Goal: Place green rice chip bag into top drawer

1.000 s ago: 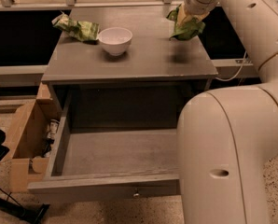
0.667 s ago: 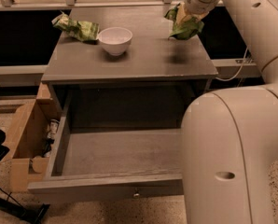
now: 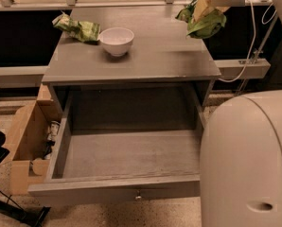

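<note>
The green rice chip bag [image 3: 205,23] is bright green and crumpled. It hangs at the cabinet top's far right corner, held well above the surface. My gripper [image 3: 206,4] comes down from the top right and is shut on the bag's upper part; the white arm hides most of it. The top drawer [image 3: 127,157] is pulled fully open below the cabinet top. Its inside is bare, and its front panel carries a small knob [image 3: 138,196].
A white bowl [image 3: 116,40] stands on the grey cabinet top [image 3: 145,60]. A paler green bag [image 3: 78,28] lies at its far left. A cardboard box [image 3: 26,143] sits on the floor left of the drawer. My white body [image 3: 247,164] fills the lower right.
The gripper has moved a little to the right with the green bag, which now hangs past the cabinet's right corner. My body covers less of the drawer.
</note>
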Tool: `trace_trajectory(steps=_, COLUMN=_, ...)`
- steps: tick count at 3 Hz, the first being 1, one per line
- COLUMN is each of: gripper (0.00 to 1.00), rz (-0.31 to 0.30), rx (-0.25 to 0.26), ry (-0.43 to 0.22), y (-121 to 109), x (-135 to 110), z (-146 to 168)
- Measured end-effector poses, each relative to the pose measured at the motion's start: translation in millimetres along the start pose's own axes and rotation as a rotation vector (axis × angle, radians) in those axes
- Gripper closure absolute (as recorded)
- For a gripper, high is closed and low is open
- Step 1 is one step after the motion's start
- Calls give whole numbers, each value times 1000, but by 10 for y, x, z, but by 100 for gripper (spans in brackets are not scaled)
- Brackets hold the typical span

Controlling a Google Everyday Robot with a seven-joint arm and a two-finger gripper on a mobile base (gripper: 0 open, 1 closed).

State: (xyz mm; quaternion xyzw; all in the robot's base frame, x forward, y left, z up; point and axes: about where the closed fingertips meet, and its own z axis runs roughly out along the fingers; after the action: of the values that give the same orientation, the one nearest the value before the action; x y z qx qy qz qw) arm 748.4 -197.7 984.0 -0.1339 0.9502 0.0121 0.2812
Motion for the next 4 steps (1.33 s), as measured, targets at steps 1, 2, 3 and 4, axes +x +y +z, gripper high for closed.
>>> trace_trajectory(steps=1, gripper=100, rz=-71, rx=-50, ry=85, y=-70, x=465, z=-377)
trace_trajectory(steps=2, gripper=100, rz=-74, rx=-184, ry=184, y=-148, x=1113, z=-356)
trace_trajectory(steps=3, gripper=100, rz=17, rx=-401, ry=258, y=-186, x=1936, z=-121)
trace_trajectory(steps=4, gripper=100, rz=94, rx=-563, ry=291, y=-92, x=2433, z=142)
